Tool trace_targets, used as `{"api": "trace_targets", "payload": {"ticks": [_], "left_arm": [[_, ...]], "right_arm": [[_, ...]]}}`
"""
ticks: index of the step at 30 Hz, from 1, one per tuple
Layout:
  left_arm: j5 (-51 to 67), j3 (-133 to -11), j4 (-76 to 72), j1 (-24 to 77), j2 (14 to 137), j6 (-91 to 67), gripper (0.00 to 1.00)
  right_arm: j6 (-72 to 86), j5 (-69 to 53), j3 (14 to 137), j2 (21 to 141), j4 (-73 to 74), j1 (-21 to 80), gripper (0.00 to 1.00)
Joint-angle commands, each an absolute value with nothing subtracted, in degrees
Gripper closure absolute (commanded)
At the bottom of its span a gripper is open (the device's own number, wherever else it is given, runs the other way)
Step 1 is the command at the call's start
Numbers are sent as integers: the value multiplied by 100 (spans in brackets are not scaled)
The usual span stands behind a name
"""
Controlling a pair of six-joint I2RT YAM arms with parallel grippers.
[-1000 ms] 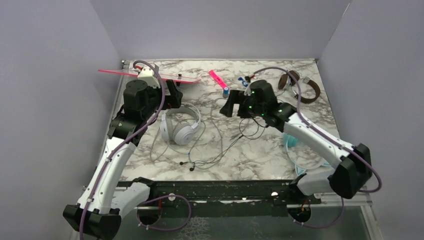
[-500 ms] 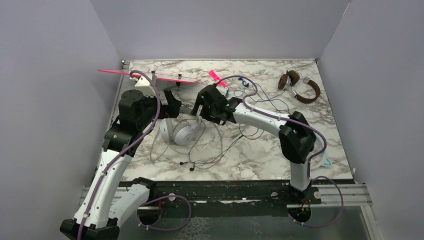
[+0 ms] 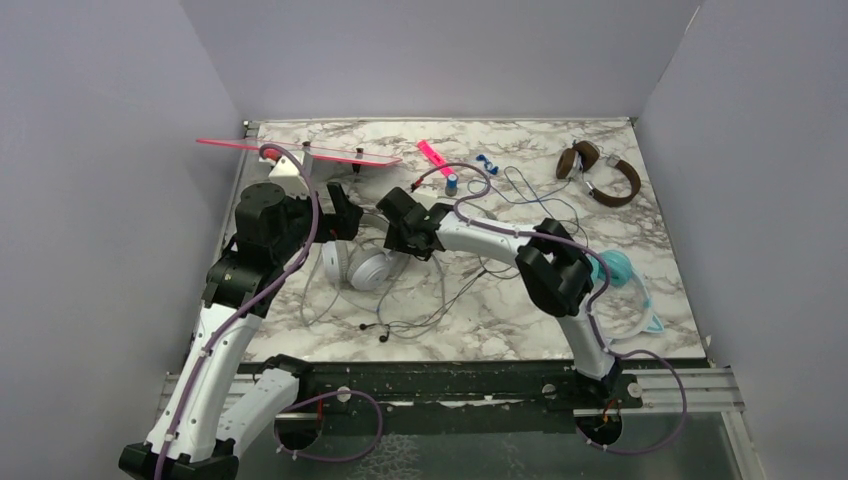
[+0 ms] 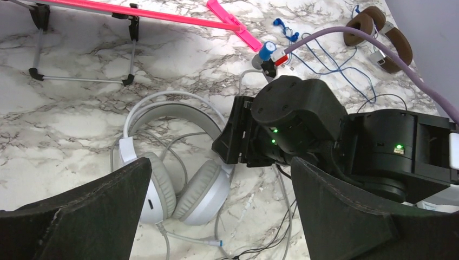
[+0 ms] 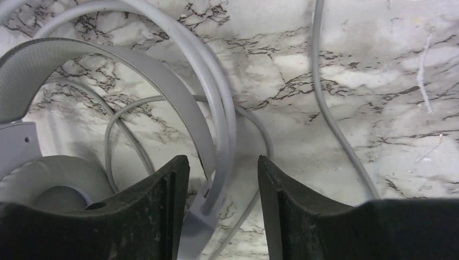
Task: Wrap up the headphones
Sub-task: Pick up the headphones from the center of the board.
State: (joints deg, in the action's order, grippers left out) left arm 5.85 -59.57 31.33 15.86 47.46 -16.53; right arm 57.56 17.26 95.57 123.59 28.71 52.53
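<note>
The white-grey headphones [image 3: 358,264] lie left of the table's middle, cups toward me, and also show in the left wrist view [image 4: 178,184]. My right gripper [image 3: 393,238] is open and low. Its jaws [image 5: 222,162] straddle the white headband [image 5: 178,108] near the cup hinge without touching it. My left gripper [image 3: 347,212] is open and empty above the headphones [image 4: 219,162]. The teal cat-ear headphones [image 3: 625,285] lie at the right front. The brown headphones [image 3: 602,172] lie at the back right.
A pink bar on a wire stand [image 3: 300,152] sits at the back left. A pink marker [image 3: 432,153], a blue-capped plug [image 3: 452,183] and a thin blue cord [image 3: 530,190] lie behind. Grey and black cords [image 3: 440,295] sprawl toward the front edge.
My right arm swung left from mid table to the white headphones and lowered its open jaws around the headband, uncovering the teal set. My left gripper shifted slightly.
</note>
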Motion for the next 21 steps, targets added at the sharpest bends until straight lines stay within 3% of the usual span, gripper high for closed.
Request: {"api": "trace_targets", "payload": {"ticks": [1, 5, 11, 16, 21], "left_arm": [[712, -6105, 3225, 1582, 4665, -1627, 1], [728, -6162, 3259, 1582, 4690, -1660, 1], [728, -6392, 3384, 1582, 4745, -1689, 1], [921, -6584, 3413, 1582, 4923, -1772, 1], [1666, -7051, 3248, 1582, 5328, -2261, 1]], "right_arm": [[5427, 2130, 9773, 12635, 2913, 5433, 48], [5248, 2004, 9870, 12745, 2808, 5458, 57], [3622, 2046, 9566, 11989, 2619, 5437, 99], [649, 1742, 8193, 9830, 1247, 5356, 99], [-1760, 1696, 7420, 8317, 921, 5168, 99]]}}
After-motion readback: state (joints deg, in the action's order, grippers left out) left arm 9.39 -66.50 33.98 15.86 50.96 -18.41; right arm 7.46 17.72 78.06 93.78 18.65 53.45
